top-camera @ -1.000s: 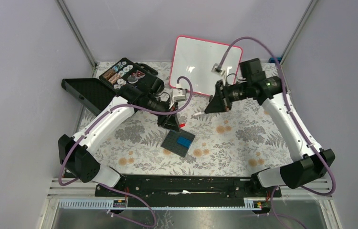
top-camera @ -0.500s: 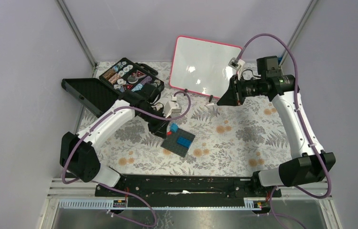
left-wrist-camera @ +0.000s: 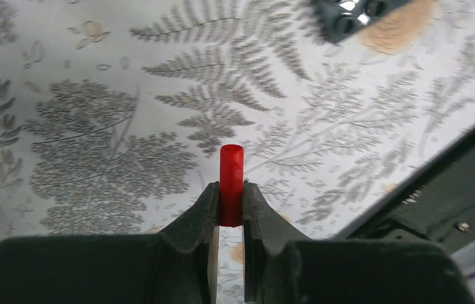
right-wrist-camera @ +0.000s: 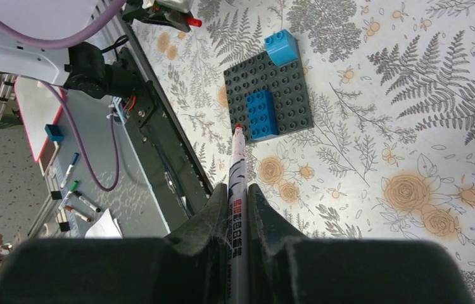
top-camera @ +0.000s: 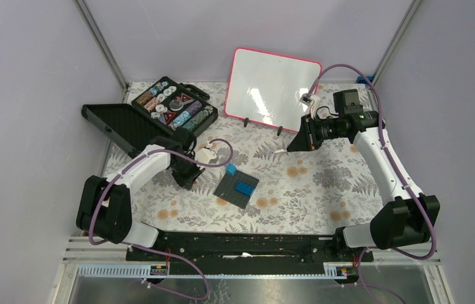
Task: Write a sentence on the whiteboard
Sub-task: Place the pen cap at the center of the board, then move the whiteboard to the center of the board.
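The whiteboard [top-camera: 272,87], white with a pink-red frame, stands tilted on two black feet at the back of the table. No sentence shows on its face, which looks blank apart from glare. My right gripper [top-camera: 290,146] hangs in front of the board's right foot, apart from the board. It is shut on a white marker [right-wrist-camera: 235,180] whose red tip [right-wrist-camera: 238,127] is bare and points over the table. My left gripper [left-wrist-camera: 231,193] sits low over the flowered cloth at the left, shut on a red marker cap [left-wrist-camera: 231,180].
A dark grey plate [top-camera: 235,190] with blue blocks [top-camera: 243,188] lies mid-table, between the two grippers. An open black case [top-camera: 173,104] of small parts stands back left, its lid [top-camera: 116,123] folded out. Grey walls close in on both sides.
The grippers were close together in front of the board and have drawn apart. The left one pulled back left and low with the cap. The right one swung right, then dipped, with the marker.
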`<state>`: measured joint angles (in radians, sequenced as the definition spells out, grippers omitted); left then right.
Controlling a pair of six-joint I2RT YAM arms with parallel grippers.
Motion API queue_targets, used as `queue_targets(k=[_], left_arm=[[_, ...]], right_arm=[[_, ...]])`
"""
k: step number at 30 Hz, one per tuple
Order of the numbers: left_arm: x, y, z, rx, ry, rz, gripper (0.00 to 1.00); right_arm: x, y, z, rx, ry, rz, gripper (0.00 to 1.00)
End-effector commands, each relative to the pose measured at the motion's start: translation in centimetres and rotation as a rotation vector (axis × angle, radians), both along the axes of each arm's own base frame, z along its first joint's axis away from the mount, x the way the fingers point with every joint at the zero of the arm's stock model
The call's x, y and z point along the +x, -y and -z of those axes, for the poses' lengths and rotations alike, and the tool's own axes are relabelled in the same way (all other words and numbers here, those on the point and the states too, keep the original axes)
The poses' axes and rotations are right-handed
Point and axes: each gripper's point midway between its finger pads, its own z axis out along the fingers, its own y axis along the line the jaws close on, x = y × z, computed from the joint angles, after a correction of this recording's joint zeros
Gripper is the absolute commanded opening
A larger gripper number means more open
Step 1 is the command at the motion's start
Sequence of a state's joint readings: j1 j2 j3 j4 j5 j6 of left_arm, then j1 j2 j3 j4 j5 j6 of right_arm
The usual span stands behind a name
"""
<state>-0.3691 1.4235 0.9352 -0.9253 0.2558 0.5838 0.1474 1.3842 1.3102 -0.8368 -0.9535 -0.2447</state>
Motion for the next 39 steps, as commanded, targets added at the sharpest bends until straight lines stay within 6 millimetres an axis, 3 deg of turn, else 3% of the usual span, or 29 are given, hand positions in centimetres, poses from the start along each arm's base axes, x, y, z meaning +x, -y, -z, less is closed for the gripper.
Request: queue_targets(k=[1,12,15,19,23,31,39], left_arm=[[3.2,-1.6,1.3,0.072,0.109,-0.021,0.0],[3.8,-1.7,4.3,0.096,0.094,-0.02,0.05],[3.7,-1.8,4.5,0.101,0.093,-0.021,0.13],[3.4,-1.8,4.4,0.093,0.089,-0.012,0.33],[3.2,-1.4,3.7,0.073,0.083,-0.007,0.43],[5.3,2.0,-0.3,-0.036,0.115,-0.023,0.5],[13.7,9.3,-8.1,-0.3,0.26,-0.204,0.51]], right_arm=[[0.7,0.4,-0.6,-0.01,0.069,0.039,0.0],[1.1,0.5,-0.4,-0.011,0.073,0.068,0.0],[1.1,0.6,-0.5,-0.014,0.076,0.071,0.0],[1.2,0.6,-0.4,-0.013,0.07,0.074,0.0],[1.2,0.6,-0.3,-0.015,0.068,0.074,0.0],[2.2,0.7,-1.2,0.013,0.075,0.104,0.0],[3.7,2.7,-2.5,0.054,0.102,0.195,0.0]])
